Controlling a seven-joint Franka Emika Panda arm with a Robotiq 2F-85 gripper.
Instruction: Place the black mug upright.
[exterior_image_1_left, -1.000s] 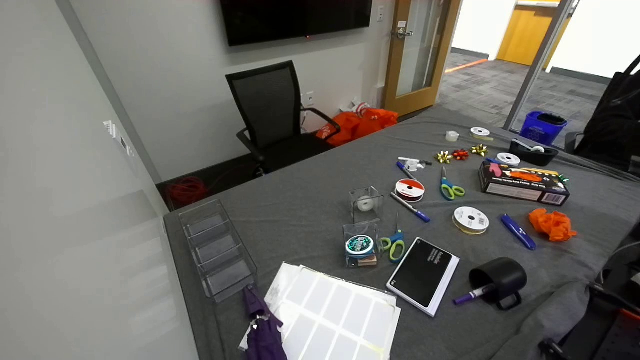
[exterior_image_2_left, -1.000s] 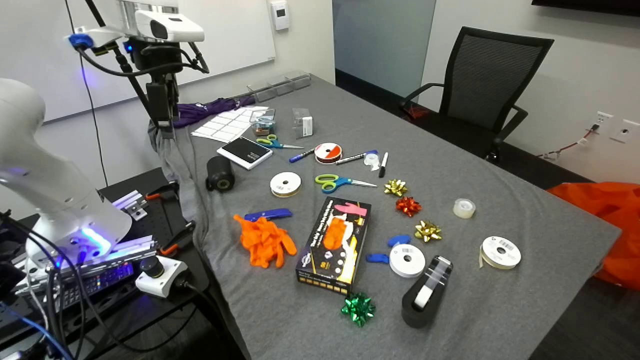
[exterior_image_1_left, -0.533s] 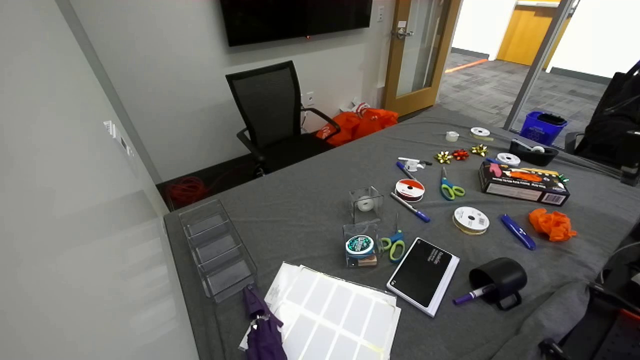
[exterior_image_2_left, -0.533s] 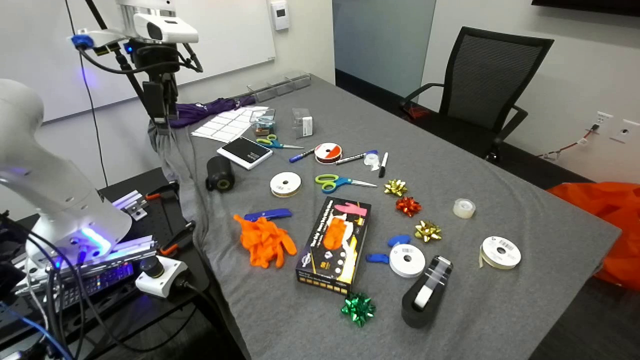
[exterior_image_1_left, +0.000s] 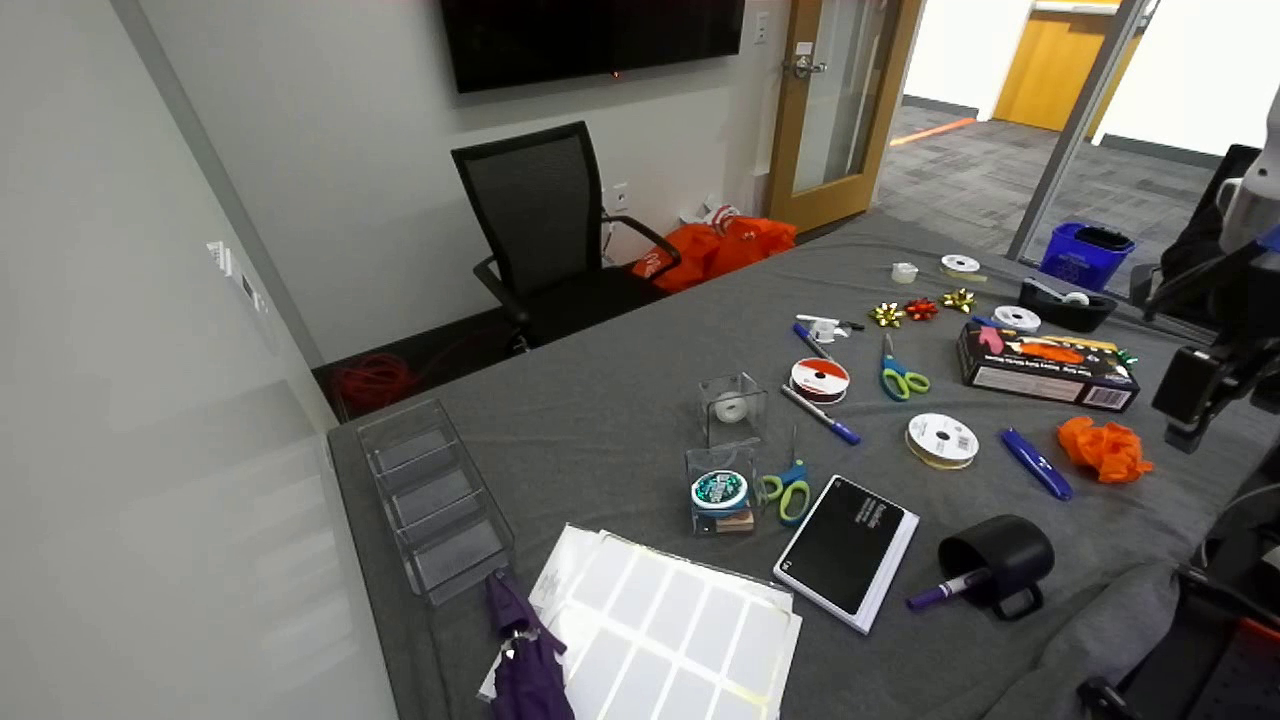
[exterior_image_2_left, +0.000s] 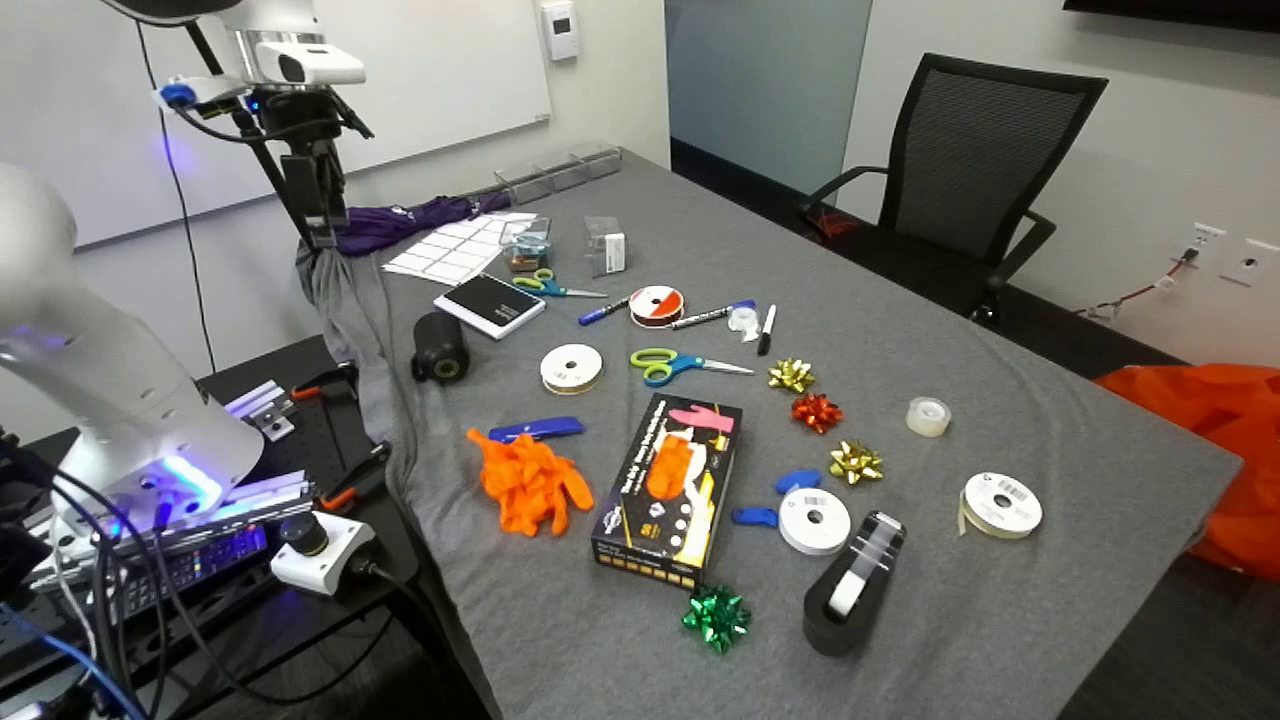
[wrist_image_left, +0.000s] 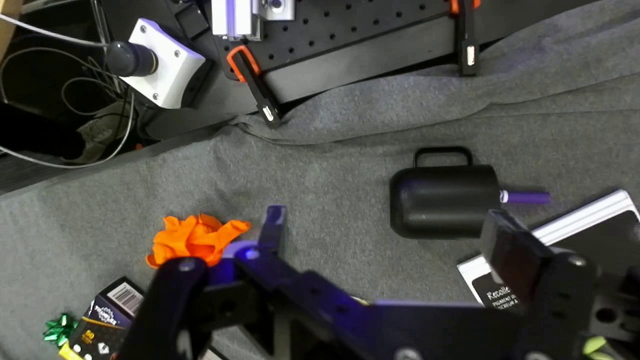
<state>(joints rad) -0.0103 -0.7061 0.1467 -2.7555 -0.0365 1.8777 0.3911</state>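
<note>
The black mug (exterior_image_1_left: 1003, 556) lies on its side on the grey cloth in both exterior views (exterior_image_2_left: 440, 345). Its handle rests toward the near edge of the cloth. A purple marker (exterior_image_1_left: 937, 594) sticks out of its mouth. In the wrist view the mug (wrist_image_left: 442, 200) shows below my gripper, mouth and marker to the right, handle pointing up. My gripper (wrist_image_left: 386, 216) is open and empty, its fingers wide apart, high above the table. The mug appears between the fingers, nearer the right one. In an exterior view my gripper (exterior_image_2_left: 322, 238) hangs clear of the mug.
A black notebook (exterior_image_1_left: 848, 550) lies close to the mug's mouth. Crumpled orange gloves (exterior_image_1_left: 1105, 450), a blue box cutter (exterior_image_1_left: 1036, 463) and a ribbon spool (exterior_image_1_left: 941, 441) lie nearby. Clamps (wrist_image_left: 256, 85) hold the cloth at the robot's edge.
My gripper has come into view at the right edge of an exterior view. In the other view the arm has shifted slightly left. The mug and marker have not moved.
</note>
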